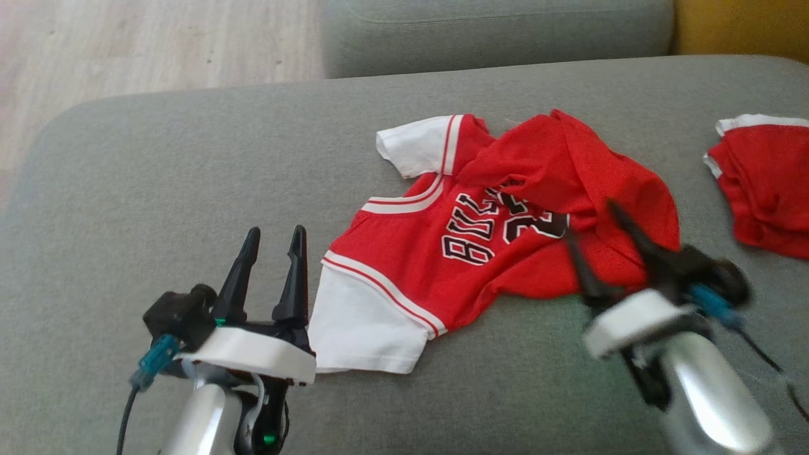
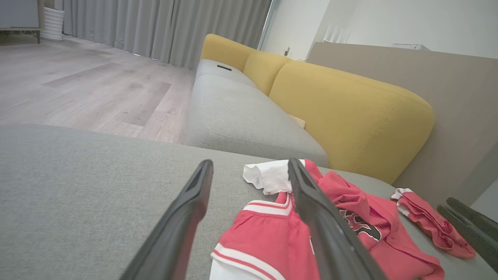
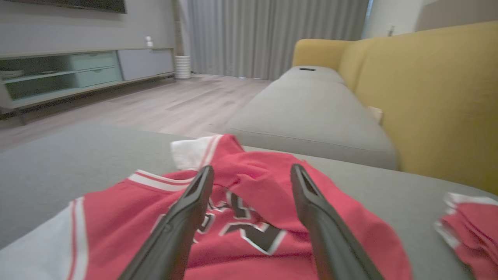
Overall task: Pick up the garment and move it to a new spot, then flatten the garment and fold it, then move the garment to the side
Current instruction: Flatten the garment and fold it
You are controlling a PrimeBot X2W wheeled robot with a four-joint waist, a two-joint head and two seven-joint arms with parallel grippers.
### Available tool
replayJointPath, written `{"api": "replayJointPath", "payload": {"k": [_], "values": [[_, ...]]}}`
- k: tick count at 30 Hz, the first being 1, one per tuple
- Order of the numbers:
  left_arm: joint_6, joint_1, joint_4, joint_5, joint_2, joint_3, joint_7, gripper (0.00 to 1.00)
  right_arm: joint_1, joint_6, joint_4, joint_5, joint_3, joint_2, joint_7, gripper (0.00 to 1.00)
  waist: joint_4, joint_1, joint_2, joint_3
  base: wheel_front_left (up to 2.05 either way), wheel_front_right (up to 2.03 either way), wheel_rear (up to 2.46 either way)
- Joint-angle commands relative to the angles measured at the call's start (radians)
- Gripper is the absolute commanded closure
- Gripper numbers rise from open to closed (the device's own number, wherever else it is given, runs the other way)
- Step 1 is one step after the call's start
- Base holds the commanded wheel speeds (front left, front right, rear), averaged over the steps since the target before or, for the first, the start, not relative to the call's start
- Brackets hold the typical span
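Note:
A red jersey [image 1: 480,240] with white sleeves and black lettering lies crumpled on the grey sofa seat, its far half folded over itself. My left gripper [image 1: 275,235] stands open just left of the near white sleeve [image 1: 363,325], nothing between its fingers. In the left wrist view the left gripper [image 2: 251,167] points past the jersey [image 2: 272,237]. My right gripper [image 1: 591,218], blurred, is open above the jersey's right part. The right wrist view has the right gripper [image 3: 253,173] open over the lettering on the jersey [image 3: 249,217].
A second red and white garment [image 1: 768,183] lies bunched at the seat's right edge. The grey seat [image 1: 158,189] has free room to the left. A yellow backrest [image 2: 350,116] stands behind, another grey cushion [image 1: 493,31] beyond, and wooden floor [image 1: 126,44] at the far left.

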Motion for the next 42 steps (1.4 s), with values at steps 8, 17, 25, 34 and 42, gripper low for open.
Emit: {"api": "replayJointPath", "payload": {"k": [8, 17, 25, 34, 42], "values": [[-0.002, -0.026, -0.038, 0.005, 0.003, 0.029, -0.008, 0.0, 0.196, -0.001, -0.101, -0.082, -0.335, 0.093, 0.045, 0.0, -0.038, 0.0, 0.0, 0.01, 0.0, 0.0, 0.0], [-0.012, -0.044, -0.032, 0.013, 0.003, 0.019, -0.008, 0.0, 0.18, -0.001, -0.014, 0.04, -0.387, 0.102, 0.074, 0.0, -0.035, 0.0, 0.0, 0.048, 0.0, 0.0, 0.0], [-0.017, -0.067, -0.022, 0.014, 0.003, 0.012, -0.008, 0.0, 0.103, -0.001, 0.114, 0.104, -0.402, 0.103, 0.073, 0.0, -0.003, 0.0, 0.0, 0.089, 0.0, 0.0, 0.0], [-0.021, -0.075, -0.017, 0.02, 0.003, 0.018, -0.008, 0.0, 0.037, -0.001, 0.26, 0.112, -0.398, 0.103, 0.062, 0.93, 0.012, 0.0, 0.0, 0.105, 0.0, 0.0, 0.0], [-0.018, -0.064, -0.014, 0.016, 0.003, 0.025, -0.008, 0.0, 0.029, -0.001, 0.28, -0.009, -0.442, 0.103, 0.054, 1.0, -0.019, 0.0, 0.0, 0.075, 0.0, 0.0, 0.0]]}}
